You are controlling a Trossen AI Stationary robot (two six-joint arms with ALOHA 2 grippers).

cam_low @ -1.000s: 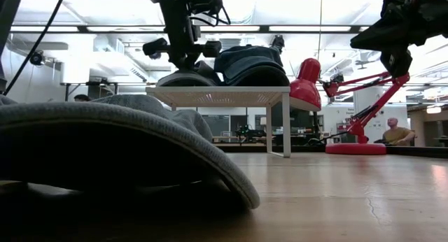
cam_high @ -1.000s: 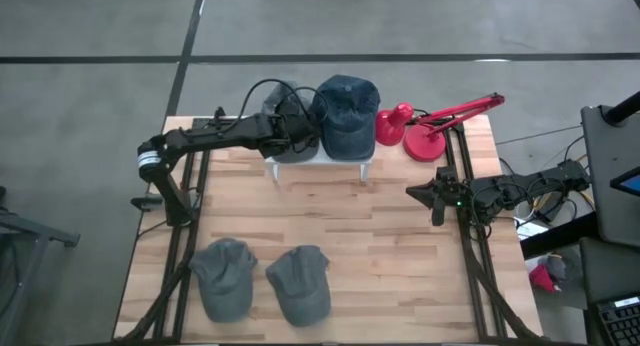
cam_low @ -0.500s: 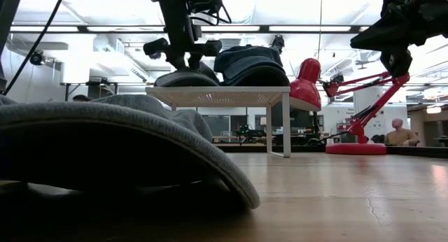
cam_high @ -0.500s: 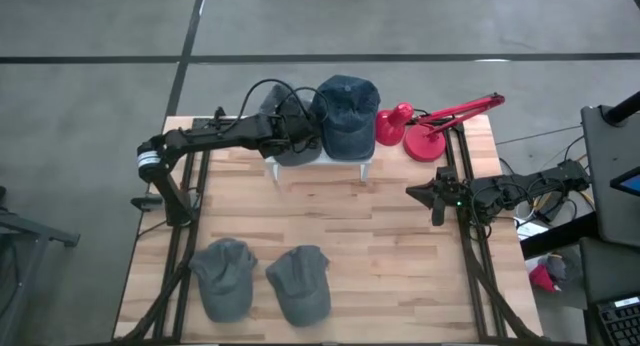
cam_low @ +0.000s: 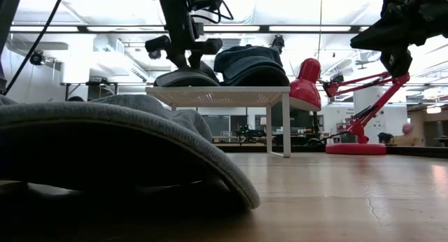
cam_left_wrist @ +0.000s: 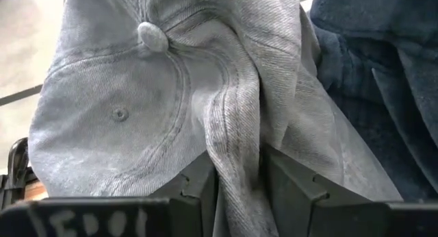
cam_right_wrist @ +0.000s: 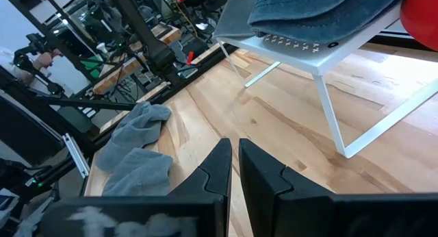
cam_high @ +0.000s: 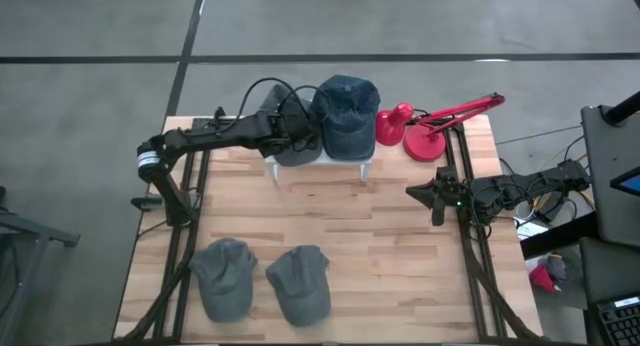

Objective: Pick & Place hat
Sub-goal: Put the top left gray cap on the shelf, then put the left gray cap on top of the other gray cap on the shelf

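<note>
A light grey cap lies on a white stand at the table's far side, beside a dark blue cap. In the low view the grey cap rests on the stand top. My left gripper is over the grey cap and part open; it also shows in the low view. My right gripper waits near the table's right edge, shut, touching nothing; its own view shows the shut fingers. Two more grey caps lie near the near edge. My left gripper has a raised fold of the grey cap's crown between its two parted fingers, a little way from the top button. It comes from above, slanting from the table's left. The cap still rests on the stand.
A red desk lamp stands to the right of the stand, its arm reaching toward the far right corner. One near grey cap fills the low view's foreground. Bare wood lies between the stand and the near caps.
My left gripper has risen a little over the stand while opening partway around the grey cap's fold. The cap remains on the stand.
</note>
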